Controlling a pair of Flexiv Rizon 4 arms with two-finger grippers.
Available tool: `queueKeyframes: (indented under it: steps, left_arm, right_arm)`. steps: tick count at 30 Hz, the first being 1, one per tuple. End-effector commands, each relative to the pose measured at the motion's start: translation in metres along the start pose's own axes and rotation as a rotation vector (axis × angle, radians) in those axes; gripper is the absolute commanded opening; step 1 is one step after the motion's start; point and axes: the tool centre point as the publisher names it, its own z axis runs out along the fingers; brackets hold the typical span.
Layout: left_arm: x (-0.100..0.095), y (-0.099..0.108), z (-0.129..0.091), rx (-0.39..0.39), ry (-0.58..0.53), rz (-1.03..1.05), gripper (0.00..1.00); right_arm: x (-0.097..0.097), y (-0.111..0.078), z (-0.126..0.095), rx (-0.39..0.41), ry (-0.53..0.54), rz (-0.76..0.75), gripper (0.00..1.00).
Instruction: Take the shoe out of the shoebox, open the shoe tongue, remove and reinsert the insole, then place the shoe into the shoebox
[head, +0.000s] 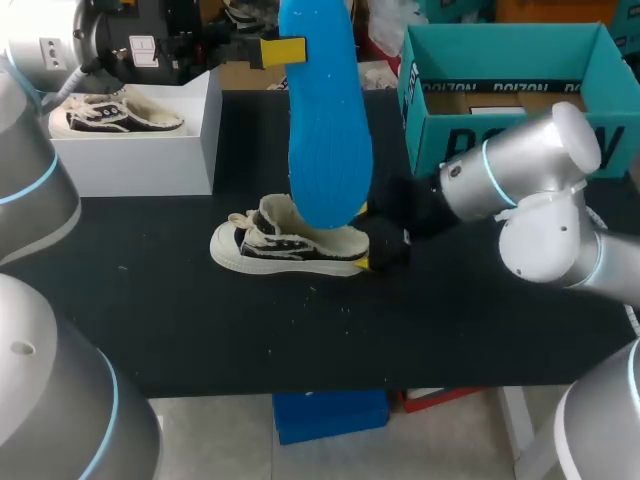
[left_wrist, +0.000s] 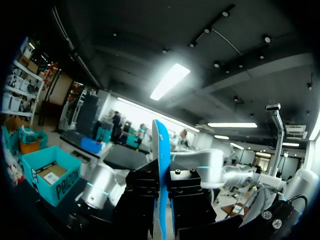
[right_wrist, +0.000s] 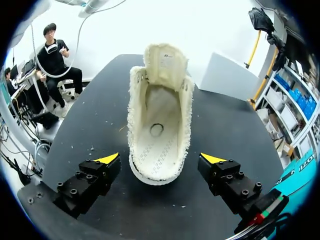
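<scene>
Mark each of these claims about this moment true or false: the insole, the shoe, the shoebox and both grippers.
1. The left gripper is shut on the blue insole, holding it up above the shoe. True.
2. The shoe lies inside the teal shoebox. False: it stands on the black table, apart from the box.
3. The right gripper is shut on the shoe's heel. False: its fingers stand open on either side of the heel, not touching it.
4. There is no insole inside the shoe and its tongue is folded open. True.
</scene>
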Motion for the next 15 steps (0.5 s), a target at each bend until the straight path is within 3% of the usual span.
queueKeyframes:
  steps: [1,15]
  left_arm:
    - [0.0003,0.0014,0.0002,0.000,-0.001,0.001,0.00]
    - [0.0003,0.0014,0.0002,0.000,-0.001,0.001,0.00]
  right_arm:
    - [-0.0006,-0.0066,0.0066,-0.148,-0.005,0.004,1.00]
    - [-0.0044,-0.0133,0.0136,-0.184,-0.011,0.027,1.00]
